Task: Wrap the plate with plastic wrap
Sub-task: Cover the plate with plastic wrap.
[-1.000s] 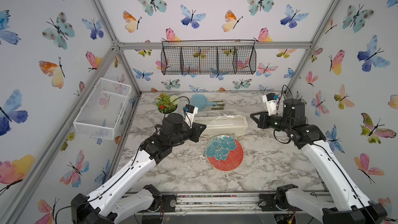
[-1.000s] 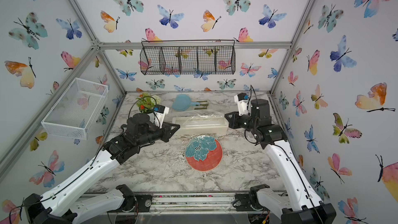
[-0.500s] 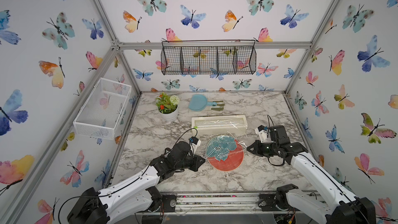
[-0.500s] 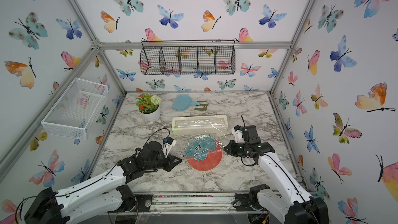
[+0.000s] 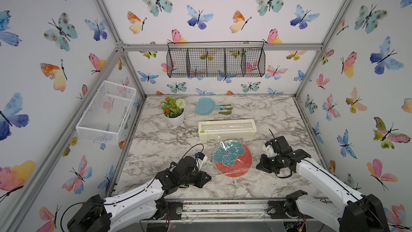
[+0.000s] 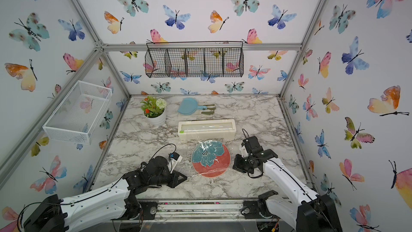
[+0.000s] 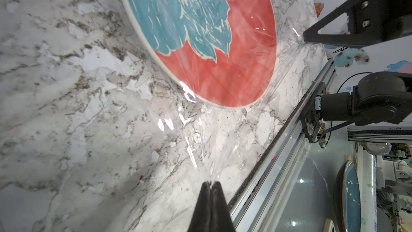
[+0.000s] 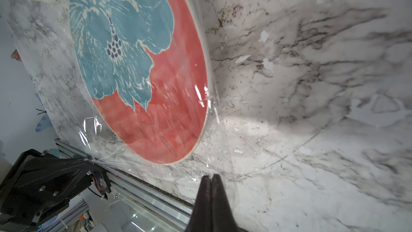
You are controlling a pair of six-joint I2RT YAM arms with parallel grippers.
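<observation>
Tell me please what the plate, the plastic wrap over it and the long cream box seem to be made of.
The plate: probably glazed ceramic; smooth painted face, pale rim.
The plastic wrap: thin clear plastic film, glossy; wrinkles and bright glints, colours show through.
The box: matte cream, perhaps plastic or painted wood; the views leave it open.

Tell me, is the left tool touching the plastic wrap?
Touching. The right wrist view shows the plastic wrap gathered into taut wrinkles that converge at the shut tip of the left tool, pinched there beside the plate.
</observation>
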